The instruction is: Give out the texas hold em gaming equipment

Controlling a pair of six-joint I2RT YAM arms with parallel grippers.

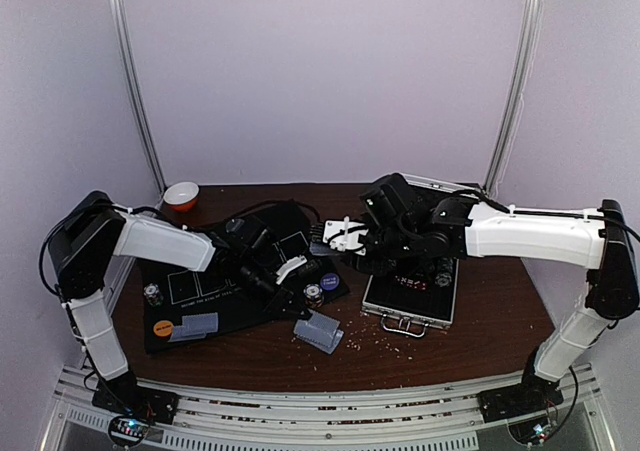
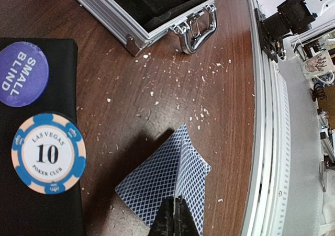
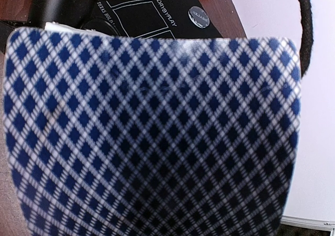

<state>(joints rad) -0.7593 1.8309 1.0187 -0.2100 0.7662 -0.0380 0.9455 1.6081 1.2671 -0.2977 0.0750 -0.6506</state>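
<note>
Right gripper [image 1: 337,235] clamps a card [image 3: 152,131] left of the case [image 1: 405,321]; left gripper [image 2: 171,218] closed tight on a card [image 2: 157,181] near it

Pale lilac walls [image 1: 320,71] on three sides, softly and evenly lit. Slim silver posts [image 1: 135,81] rising at the back left and back right corners. Dark brown wooden table [image 1: 500,311], grain showing, scattered with small white crumbs [image 2: 172,79] near the front. Along its near edge, a slotted aluminium rail [image 1: 320,411]

A card [image 3: 152,131] blocks most of the right wrist view.
</note>
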